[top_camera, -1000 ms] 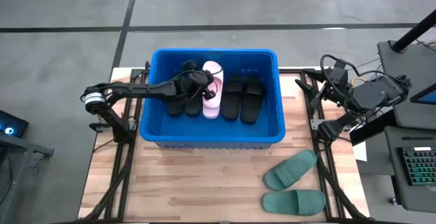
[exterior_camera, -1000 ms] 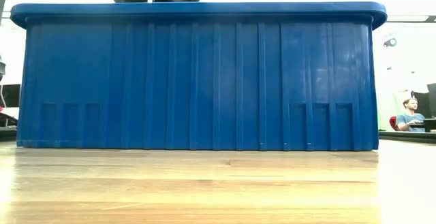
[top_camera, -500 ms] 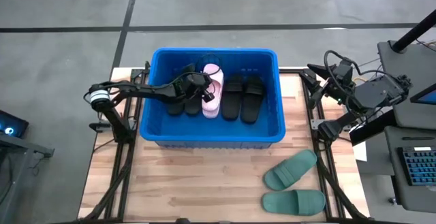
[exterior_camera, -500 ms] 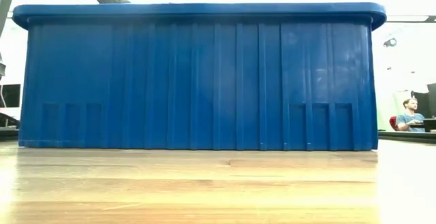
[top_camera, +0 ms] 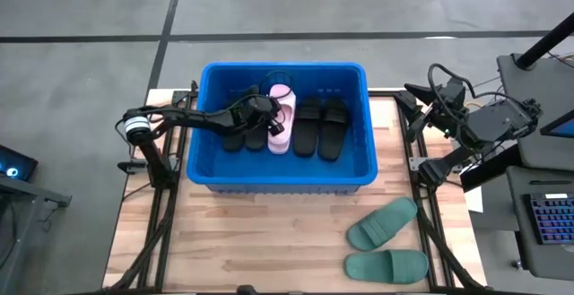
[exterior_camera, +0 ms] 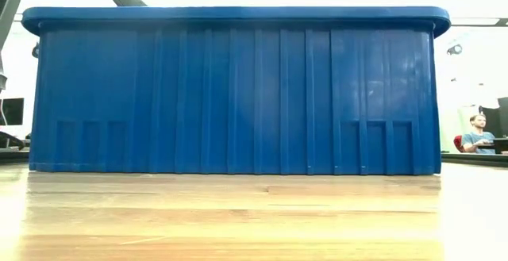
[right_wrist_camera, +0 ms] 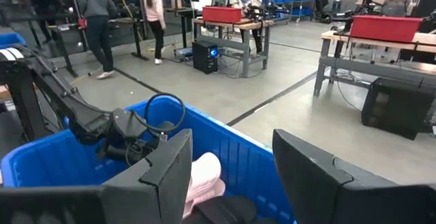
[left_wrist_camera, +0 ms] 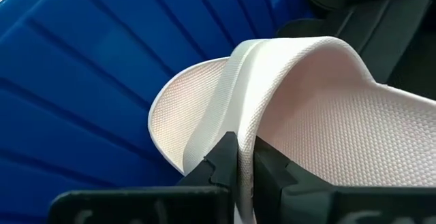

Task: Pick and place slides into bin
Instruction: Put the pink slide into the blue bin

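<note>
The blue bin [top_camera: 283,171] stands mid-table and fills the low view [exterior_camera: 238,94]. Black slides lie in it, two on the right [top_camera: 319,129] and others on the left [top_camera: 235,136]. My left gripper [top_camera: 271,120] reaches in from the left and is shut on a light pink slide [top_camera: 281,116] between them. The pink slide also shows in the left wrist view [left_wrist_camera: 327,115]. Two dark green slides [top_camera: 384,223] [top_camera: 387,264] lie sole-down on the table at the near right. My right gripper [top_camera: 414,100] hangs open and empty above the table's right edge, pointing toward the bin [right_wrist_camera: 225,149]. My left gripper pinches the edge of the pink slide's wide strap [left_wrist_camera: 235,125] between its two fingers [left_wrist_camera: 219,161], which lie across that edge. The arm comes from the table's left, slanting down into the bin. The strap arches up beyond the fingers; what the sole rests on is hidden.
The bin's high walls stand around my left gripper. Bare wooden table [top_camera: 269,241] lies in front of the bin. Equipment and a keyboard [top_camera: 547,219] stand off the right edge. People show in the room beyond [right_wrist_camera: 95,20] [exterior_camera: 476,130].
My left gripper has gone down into the bin with the pink slide, still shut on it, and no longer shows above the rim in the low view. The bin has slid slightly toward the table's right. My right gripper has shifted slightly toward the table's far side.
</note>
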Tool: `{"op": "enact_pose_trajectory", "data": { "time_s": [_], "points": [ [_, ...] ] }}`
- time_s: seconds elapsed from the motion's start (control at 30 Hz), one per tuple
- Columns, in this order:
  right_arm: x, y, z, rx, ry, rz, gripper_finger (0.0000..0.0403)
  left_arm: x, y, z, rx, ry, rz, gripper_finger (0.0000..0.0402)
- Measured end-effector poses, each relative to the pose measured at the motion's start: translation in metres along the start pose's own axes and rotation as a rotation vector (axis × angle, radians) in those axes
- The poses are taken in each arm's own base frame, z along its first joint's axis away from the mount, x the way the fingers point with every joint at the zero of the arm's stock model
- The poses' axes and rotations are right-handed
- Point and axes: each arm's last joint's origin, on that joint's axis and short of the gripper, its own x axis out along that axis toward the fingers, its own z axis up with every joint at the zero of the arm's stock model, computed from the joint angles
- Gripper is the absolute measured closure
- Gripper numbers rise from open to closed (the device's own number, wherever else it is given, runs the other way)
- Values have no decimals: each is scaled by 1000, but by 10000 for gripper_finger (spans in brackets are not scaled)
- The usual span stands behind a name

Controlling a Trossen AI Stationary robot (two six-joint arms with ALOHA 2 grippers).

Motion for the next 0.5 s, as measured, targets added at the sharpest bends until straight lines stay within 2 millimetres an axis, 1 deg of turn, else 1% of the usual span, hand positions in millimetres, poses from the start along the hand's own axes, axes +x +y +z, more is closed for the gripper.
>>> {"op": "enact_pose_trajectory", "data": {
  "time_s": [0.13, 0.3, 0.5],
  "points": [
    [0, 0, 1, 16, -6, 2, 209, -3, 1, 2, 5, -15, -54, 358],
    [0, 1, 1, 19, -6, 3, 209, -7, 3, 3, 11, -7, -75, 296],
    [0, 1, 1, 18, -6, 4, 209, -22, 11, 9, 19, -5, -119, 226]
  ]
}}
